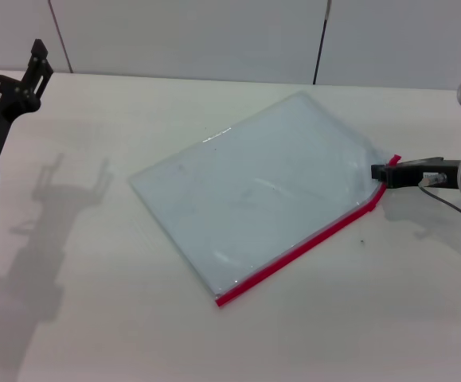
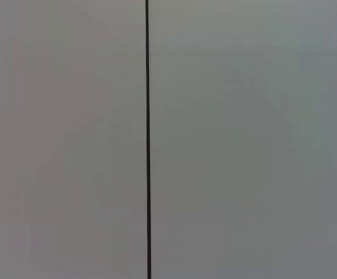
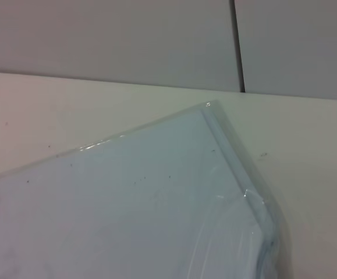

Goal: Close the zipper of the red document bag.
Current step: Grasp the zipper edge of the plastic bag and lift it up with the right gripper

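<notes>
The red document bag (image 1: pixel 254 199) lies flat in the middle of the white table, a translucent pale blue pouch turned at an angle. Its zipper (image 1: pixel 294 256) is the red strip along the edge nearest me, running from the near corner up to the right corner. My right gripper (image 1: pixel 384 173) reaches in from the right and is shut on the zipper's right end, where the red strip bends upward. The right wrist view shows the bag (image 3: pixel 145 203) and its far corner, not the fingers. My left gripper (image 1: pixel 11 68) is held raised at the far left, open, away from the bag.
The white table (image 1: pixel 95 318) stretches around the bag, with arm shadows on its left side. A pale wall with a dark vertical seam (image 1: pixel 320 44) stands behind the table. The left wrist view shows only this wall and the seam (image 2: pixel 147 139).
</notes>
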Tool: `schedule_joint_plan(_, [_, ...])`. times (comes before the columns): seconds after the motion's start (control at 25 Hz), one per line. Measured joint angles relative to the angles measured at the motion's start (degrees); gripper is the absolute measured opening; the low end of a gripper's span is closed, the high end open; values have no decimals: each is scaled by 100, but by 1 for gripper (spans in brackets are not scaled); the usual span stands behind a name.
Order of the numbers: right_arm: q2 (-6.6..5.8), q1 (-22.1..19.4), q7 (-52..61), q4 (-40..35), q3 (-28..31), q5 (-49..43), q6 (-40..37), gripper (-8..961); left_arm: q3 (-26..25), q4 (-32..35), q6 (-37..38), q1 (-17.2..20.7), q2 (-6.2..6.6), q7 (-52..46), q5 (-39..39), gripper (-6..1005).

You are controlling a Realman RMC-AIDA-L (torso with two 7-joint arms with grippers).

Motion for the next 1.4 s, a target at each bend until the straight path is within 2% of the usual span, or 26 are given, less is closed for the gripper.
schedule_joint_plan(0.24, [16,-4,-110,-8,78,85,-38,56,0,0,-47,-31,0,1,15,777])
schedule_joint_plan(0.68, [16,-150,-772,0,96,1066,-461,50,137,-22,-258,-96,-8,39,60,777])
schedule_joint_plan(0.92, [13,-230,-1310,12,101,1817,-951,47,775,-39,-343,-239,-8,48,62,777])
schedule_joint_plan(1.16, [16,-349,-1805,23,101,2623,-1293,46,1665,-67,-361,-432,-18,52,62,777])
schedule_joint_plan(1.4, [18,-353,-2464,352,101,3630,-1482,47,2292,-181,-348,-632,-25,20,62,777])
